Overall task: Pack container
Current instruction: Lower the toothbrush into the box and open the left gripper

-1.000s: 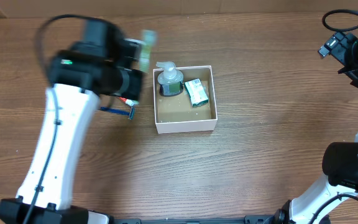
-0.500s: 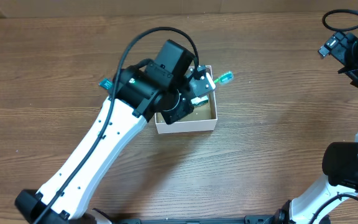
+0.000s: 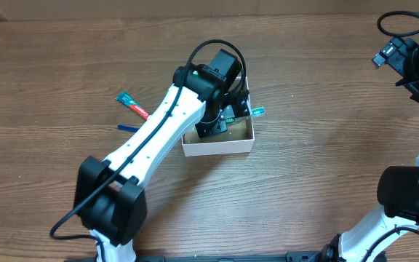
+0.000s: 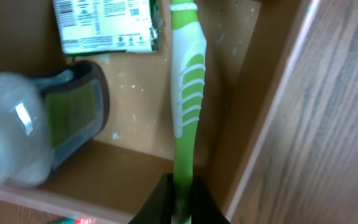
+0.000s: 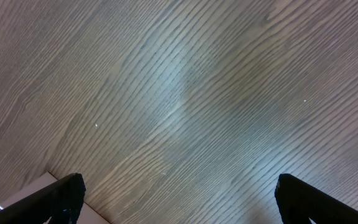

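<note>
The container (image 3: 218,148) is a white-walled square box with a brown floor (image 4: 135,106), standing mid-table. Inside it are a clear pump bottle with dark liquid (image 4: 39,127) and a green packet (image 4: 104,25). My left gripper (image 4: 180,205) is shut on a green toothbrush (image 4: 188,93), which hangs over the floor and out over the right wall (image 4: 272,93). From overhead the left arm covers most of the box, and the toothbrush's tip (image 3: 257,111) pokes out past the right rim. My right gripper (image 5: 185,202) is open over bare wood at the far right (image 3: 407,64).
A red and blue toothpaste tube (image 3: 133,106) and a thin blue razor (image 3: 127,127) lie on the wood table left of the box. The left arm's white links run from the front left up to the box.
My left arm has swung right from beside the box to over it, carrying the toothbrush, then lowered the brush toward the box floor. The right arm has not moved.
</note>
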Controlling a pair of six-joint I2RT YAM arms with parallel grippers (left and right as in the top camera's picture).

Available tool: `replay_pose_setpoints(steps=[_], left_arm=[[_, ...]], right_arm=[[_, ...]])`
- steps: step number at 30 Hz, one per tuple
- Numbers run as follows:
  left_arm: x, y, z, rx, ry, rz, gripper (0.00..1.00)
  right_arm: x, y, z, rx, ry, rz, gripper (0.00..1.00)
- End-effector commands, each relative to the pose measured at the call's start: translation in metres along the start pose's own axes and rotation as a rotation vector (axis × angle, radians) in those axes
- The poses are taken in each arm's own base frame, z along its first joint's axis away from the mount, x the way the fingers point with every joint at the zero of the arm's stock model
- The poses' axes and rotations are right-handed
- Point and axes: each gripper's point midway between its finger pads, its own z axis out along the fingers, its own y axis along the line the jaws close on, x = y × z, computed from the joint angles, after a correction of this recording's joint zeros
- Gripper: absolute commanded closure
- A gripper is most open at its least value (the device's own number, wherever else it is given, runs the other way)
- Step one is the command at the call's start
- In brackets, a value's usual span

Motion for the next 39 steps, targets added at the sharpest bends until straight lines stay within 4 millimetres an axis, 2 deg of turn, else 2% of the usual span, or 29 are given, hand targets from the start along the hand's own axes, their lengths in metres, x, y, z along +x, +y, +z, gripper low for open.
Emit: replay_pose_setpoints(steps=[1,10,27,39], left_arm=[[0.008,0.008,0.012,0.027,0.008,0.010,0.96],[0.026,0.026,0.012,0.077,-0.042,-0.080,0.96],[0.015,0.024,0.011,0.092,-0.096,-0.007,0.96],[0.024,0.013,0.023,0.126,-0.068,0.054,0.96]], right_arm=[[-0.002,0.002,-0.007,-0.014,-0.023,0.004,0.00],[-0.002,0.002,-0.007,-0.014,-0.023,0.004,0.00],[-0.002,0.002,-0.007,-0.017,-0.023,0.005,0.00],[-0.006,0.006,-0.006,-0.028,-0.040,0.002,0.00]])
